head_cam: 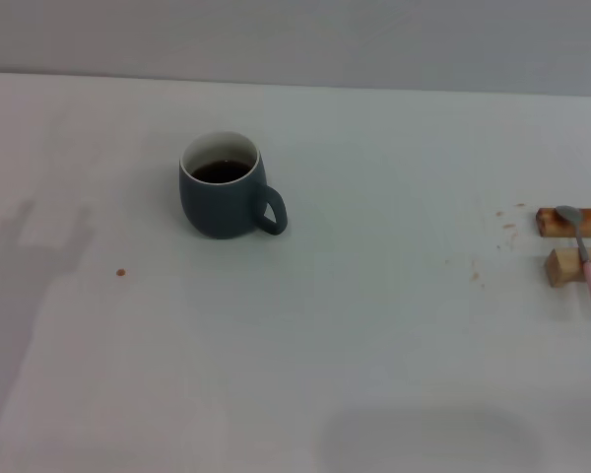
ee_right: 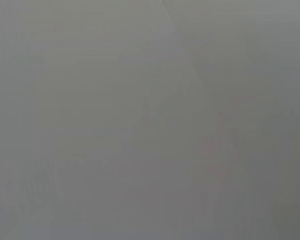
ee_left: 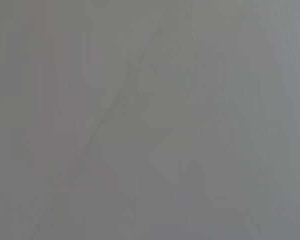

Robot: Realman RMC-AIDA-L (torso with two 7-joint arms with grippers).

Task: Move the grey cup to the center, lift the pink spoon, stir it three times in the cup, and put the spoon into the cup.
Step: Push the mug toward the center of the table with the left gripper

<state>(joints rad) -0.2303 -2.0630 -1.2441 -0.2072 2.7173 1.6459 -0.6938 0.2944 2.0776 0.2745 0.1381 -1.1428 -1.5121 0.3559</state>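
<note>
Cup and spoon apart on the table

The grey cup (head_cam: pixel 224 195) stands left of centre; the pink spoon (head_cam: pixel 583 248) lies across two wooden blocks (head_cam: pixel 569 244) at the right edge. The left gripper's jaws are open; the right gripper does not show, so its jaws cannot be judged.

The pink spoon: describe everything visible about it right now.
The pink spoon is slim, with a silver metal bowl and neck and a pale pink handle. It lies across two small tan wooden blocks, bowl on the farther one, handle running over the nearer block and past it toward the robot. It sits at the table's right edge, far from the cup. Nothing grips it.
</note>
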